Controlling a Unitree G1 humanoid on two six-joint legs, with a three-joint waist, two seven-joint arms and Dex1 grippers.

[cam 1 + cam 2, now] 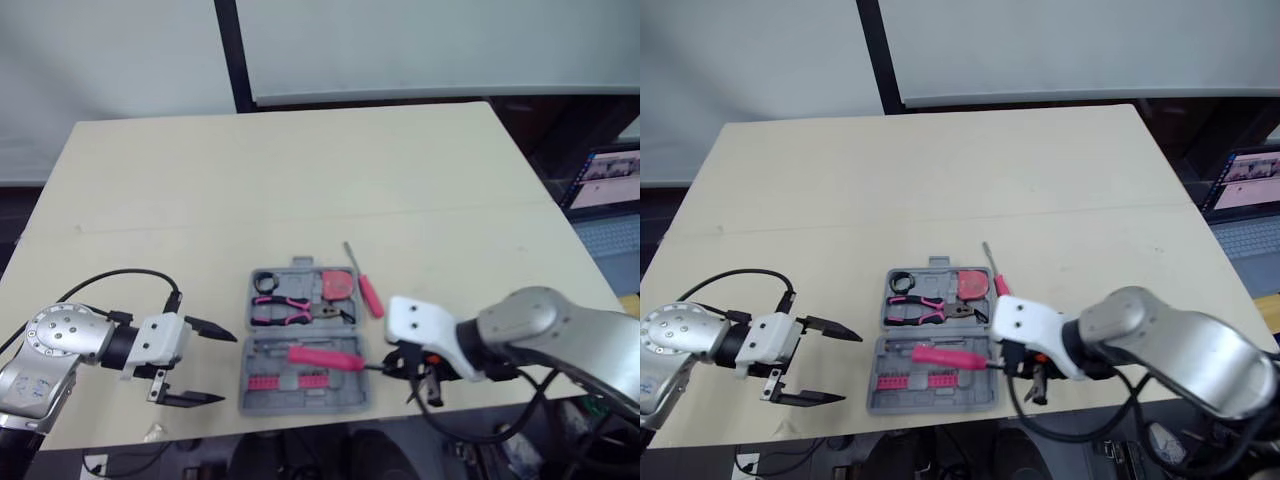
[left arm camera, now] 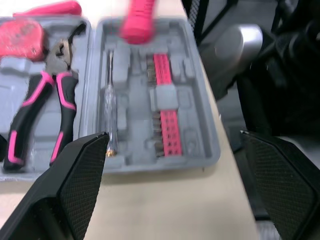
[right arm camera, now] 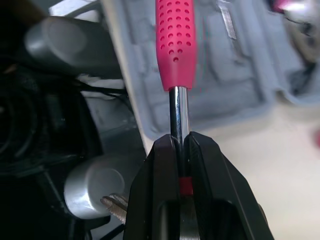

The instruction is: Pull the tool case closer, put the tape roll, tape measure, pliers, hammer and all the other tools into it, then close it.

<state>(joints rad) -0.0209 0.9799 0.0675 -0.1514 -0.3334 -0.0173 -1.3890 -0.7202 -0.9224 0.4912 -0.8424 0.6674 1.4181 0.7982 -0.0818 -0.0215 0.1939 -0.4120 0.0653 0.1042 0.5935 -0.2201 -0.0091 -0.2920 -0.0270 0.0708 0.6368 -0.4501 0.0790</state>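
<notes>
The grey tool case lies open near the table's front edge. Its far half holds a black tape roll, pink-handled pliers and a red tape measure; its near half holds rows of pink bits. My right gripper is just right of the case, shut on the hammer's metal shaft. The hammer's pink handle reaches out over the near half. My left gripper stands open and holds nothing, just left of the case. A pink screwdriver lies on the table by the case's right side.
The table's front edge runs just below the case and both grippers. A laptop sits off the table to the right. The wide back part of the table is bare.
</notes>
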